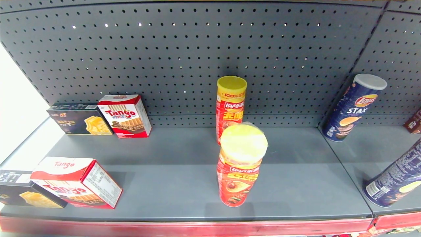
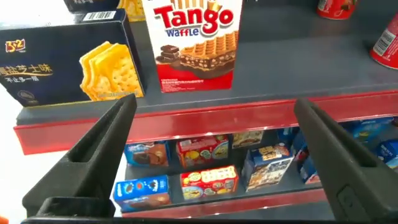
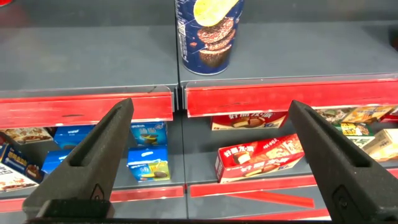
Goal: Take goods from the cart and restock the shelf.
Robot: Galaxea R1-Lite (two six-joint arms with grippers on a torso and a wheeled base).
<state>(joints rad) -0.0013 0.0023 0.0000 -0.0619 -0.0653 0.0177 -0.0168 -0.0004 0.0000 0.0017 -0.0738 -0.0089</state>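
Note:
The grey shelf holds two red chip cans with yellow lids, one at the back and one nearer the front. Waffle boxes and dark cracker boxes stand at the left. My left gripper is open and holds nothing, just in front of the shelf edge, facing a waffle box and a cracker box. My right gripper is open with nothing in it, before the red rail, below a blue chip can.
Two blue chip cans stand in the bay to the right. A perforated back panel closes the shelf behind. Lower shelves carry several snack boxes. Bare shelf lies between the boxes and the red cans.

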